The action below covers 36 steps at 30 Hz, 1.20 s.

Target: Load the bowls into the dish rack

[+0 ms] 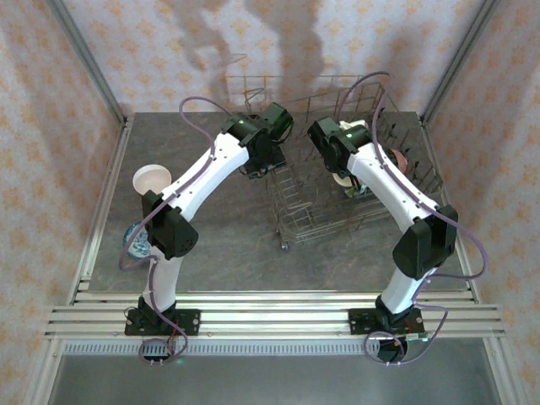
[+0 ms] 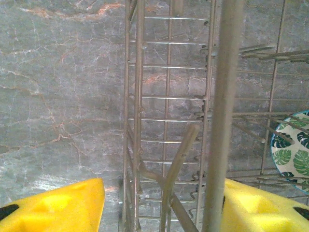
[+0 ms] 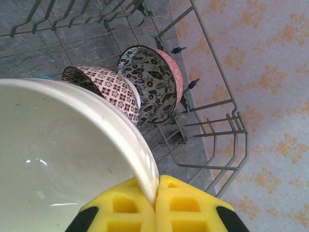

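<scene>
The grey wire dish rack (image 1: 291, 215) stands at the back right of the table. My right gripper (image 3: 157, 193) is shut on the rim of a plain white bowl (image 3: 58, 154), held over the rack's right part (image 1: 346, 181). Beyond it a brown-white bowl (image 3: 108, 87) and a dark floral bowl (image 3: 149, 82) with a pinkish outside (image 3: 175, 72) stand on edge between the tines. My left gripper (image 2: 161, 193) is open above the rack's left wall (image 2: 169, 96), holding nothing. A green leaf-patterned bowl (image 2: 292, 147) sits inside the rack to its right.
On the table at the left lie a pale bowl (image 1: 152, 179) and a blue-white bowl (image 1: 135, 239), the latter partly hidden by the left arm. Patterned walls close the table on three sides. Bare stone table (image 1: 228, 245) lies in front of the rack.
</scene>
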Each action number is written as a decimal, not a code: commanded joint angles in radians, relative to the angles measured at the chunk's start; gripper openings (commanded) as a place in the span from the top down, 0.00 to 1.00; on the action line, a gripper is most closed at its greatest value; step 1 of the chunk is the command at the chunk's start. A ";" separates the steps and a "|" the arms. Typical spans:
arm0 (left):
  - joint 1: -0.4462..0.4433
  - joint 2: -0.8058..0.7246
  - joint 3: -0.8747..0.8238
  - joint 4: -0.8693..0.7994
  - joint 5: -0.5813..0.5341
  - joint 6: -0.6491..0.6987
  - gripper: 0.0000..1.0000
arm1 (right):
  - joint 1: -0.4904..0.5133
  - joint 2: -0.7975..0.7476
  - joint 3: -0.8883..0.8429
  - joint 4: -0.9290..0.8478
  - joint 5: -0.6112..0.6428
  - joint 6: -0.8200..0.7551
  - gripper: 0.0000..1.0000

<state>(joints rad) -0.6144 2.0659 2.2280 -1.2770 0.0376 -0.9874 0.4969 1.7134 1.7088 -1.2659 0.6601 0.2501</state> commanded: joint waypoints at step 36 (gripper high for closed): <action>0.001 -0.058 -0.045 0.054 0.098 -0.237 0.76 | 0.025 -0.055 0.033 -0.027 0.034 0.031 1.00</action>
<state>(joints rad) -0.6151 2.0571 2.2143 -1.2449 0.1558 -1.1439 0.5133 1.7039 1.7054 -1.2697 0.6533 0.2543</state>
